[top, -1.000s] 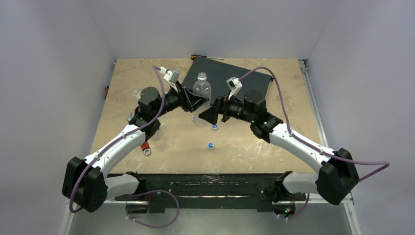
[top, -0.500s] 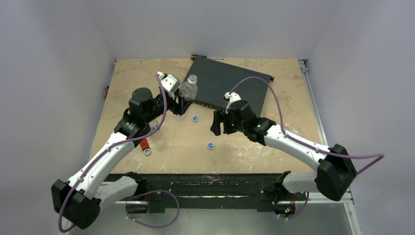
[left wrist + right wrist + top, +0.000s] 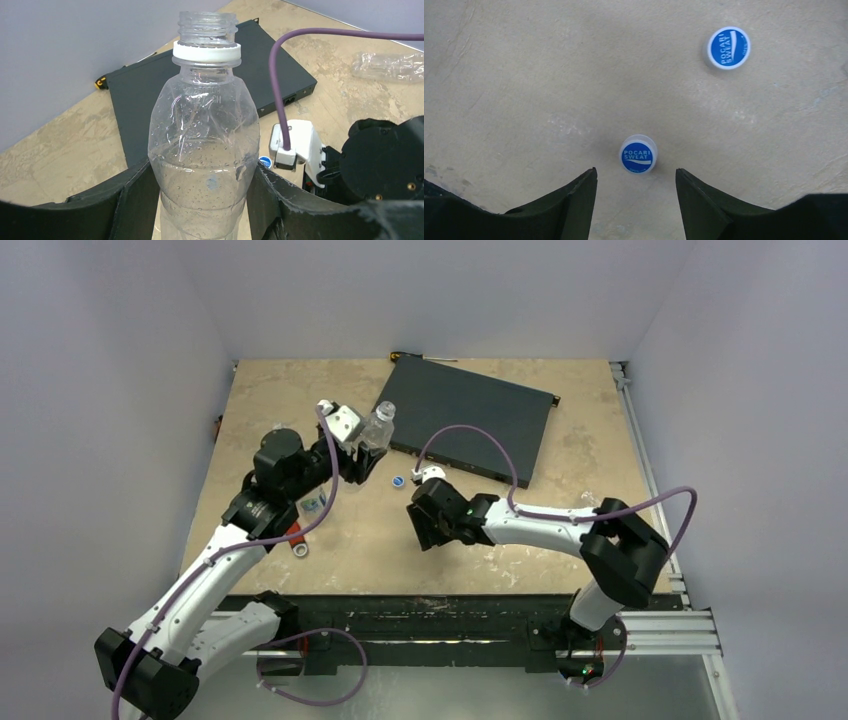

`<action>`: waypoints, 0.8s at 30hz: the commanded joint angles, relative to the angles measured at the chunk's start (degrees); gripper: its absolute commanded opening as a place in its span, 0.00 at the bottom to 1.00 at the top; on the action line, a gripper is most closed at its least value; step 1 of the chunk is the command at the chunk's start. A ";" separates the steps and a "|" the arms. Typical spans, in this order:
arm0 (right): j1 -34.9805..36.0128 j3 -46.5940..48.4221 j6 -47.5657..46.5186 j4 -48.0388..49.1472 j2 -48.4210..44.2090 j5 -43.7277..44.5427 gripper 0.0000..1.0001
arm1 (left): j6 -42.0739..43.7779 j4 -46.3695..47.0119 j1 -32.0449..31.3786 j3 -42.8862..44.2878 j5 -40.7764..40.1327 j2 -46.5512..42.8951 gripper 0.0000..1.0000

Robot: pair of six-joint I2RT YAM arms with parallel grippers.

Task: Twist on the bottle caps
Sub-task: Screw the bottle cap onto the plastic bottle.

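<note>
Left jaws clamped on bottle (image 3: 205,150); right jaws apart, cap (image 3: 638,154) centred just beyond tips.

I see the upright bottle (image 3: 205,150), clear, uncapped and empty; a crumpled bottle (image 3: 390,67) lies on its side. The nearer cap (image 3: 637,154) and farther cap (image 3: 727,47), both blue, lie logo-up, apart.
</note>
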 commanded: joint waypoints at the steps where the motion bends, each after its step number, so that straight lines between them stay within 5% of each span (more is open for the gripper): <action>1: 1.43 4.82 2.41 -1.57 2.83 4.80 0.59 | 1.48 1.35 -0.02 -0.47 1.20 -0.50 0.42; 15: 2.31 6.73 3.10 -2.36 8.49 5.50 0.45 | 1.96 0.62 -0.02 -0.42 2.89 -0.33 0.42; 24: 1.66 6.28 2.43 -2.27 5.84 3.76 0.16 | 5.54 -3.04 -0.02 0.14 8.60 0.74 0.42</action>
